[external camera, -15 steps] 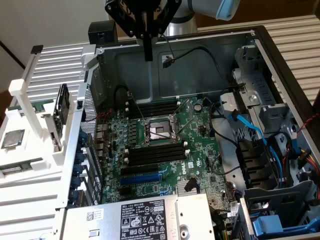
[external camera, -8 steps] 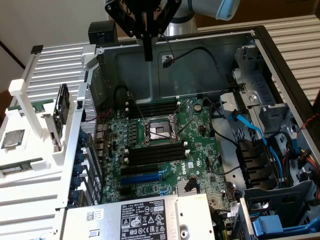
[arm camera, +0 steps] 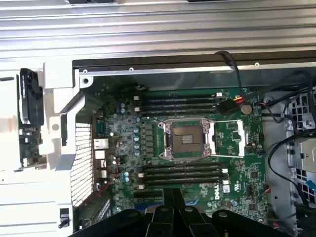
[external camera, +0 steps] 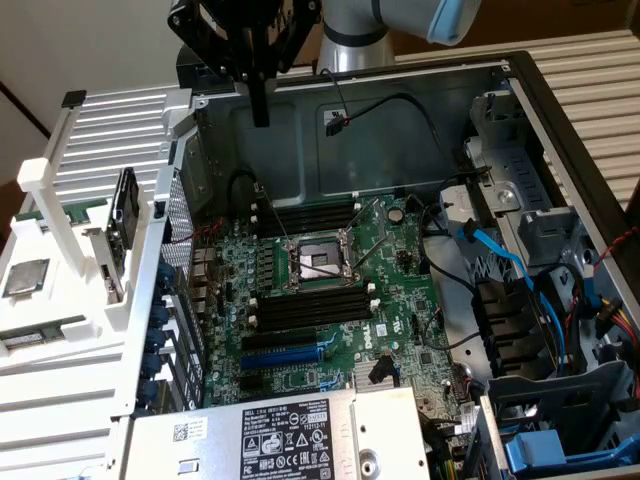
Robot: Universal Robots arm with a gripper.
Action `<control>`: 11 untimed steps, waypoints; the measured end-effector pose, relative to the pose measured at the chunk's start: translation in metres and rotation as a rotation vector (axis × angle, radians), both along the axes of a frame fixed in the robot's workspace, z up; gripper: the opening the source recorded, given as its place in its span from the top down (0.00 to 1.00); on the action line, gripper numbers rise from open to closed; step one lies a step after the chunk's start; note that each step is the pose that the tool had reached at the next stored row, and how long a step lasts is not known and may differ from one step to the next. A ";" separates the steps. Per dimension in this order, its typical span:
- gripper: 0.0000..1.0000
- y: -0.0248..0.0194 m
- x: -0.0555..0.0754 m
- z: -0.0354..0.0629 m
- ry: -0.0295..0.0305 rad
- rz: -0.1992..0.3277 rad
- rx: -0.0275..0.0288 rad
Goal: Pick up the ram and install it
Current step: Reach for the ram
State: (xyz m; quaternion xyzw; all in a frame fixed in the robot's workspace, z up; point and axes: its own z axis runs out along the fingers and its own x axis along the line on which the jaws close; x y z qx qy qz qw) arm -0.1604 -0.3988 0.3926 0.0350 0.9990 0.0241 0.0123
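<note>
ram: green sticks lying flat in the white rack [external camera: 70,370], outside the computer case [external camera: 420,90] on the exterior view's left; nothing grips them
gripper: [external camera: 260,118] [arm camera: 173,195] fingers pressed together, nothing between them; hangs high over the open case, well apart from the ram
motherboard: [external camera: 330,330] [arm camera: 232,182] green, lying flat in the case
slots: long black ones [external camera: 310,305] on both sides of the processor socket [external camera: 312,262], look unfilled
silver chip: [external camera: 25,277] square, lying on the rack
</note>
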 end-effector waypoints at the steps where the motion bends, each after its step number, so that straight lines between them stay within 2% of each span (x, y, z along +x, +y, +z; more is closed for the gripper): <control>1: 0.90 0.0000 -0.009 0.0000 0.0001 0.000 -0.0001; 6: 0.90 0.0010 -0.032 0.0000 0.0003 0.000 0.0000; 10: 0.90 0.0046 -0.050 -0.0001 0.0007 0.000 -0.0007; 11: 0.90 0.0067 -0.059 -0.0002 0.0010 0.000 -0.0011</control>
